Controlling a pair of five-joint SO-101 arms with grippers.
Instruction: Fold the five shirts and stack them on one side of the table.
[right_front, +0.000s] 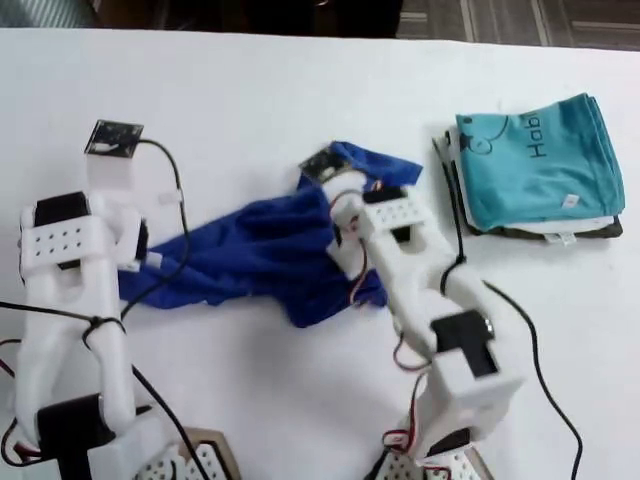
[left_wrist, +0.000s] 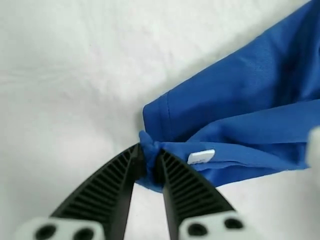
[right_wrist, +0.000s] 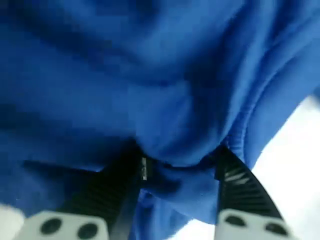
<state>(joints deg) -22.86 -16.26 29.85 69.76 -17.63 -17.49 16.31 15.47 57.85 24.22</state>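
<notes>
Left gripper (left_wrist: 149, 151): fingers pressed together, pinching a bunched hem corner of the blue shirt (right_front: 255, 250) at its left end.
Right gripper (right_wrist: 180, 156): fingers partway apart, with a thick fold of the same shirt caught between them.
Blue shirt: crumpled on the white desk (right_front: 250, 90), stretched between the two arms.
Folded stack (right_front: 545, 228): at the far right of the desk, well apart, teal shirt (right_front: 535, 160) on top.
</notes>
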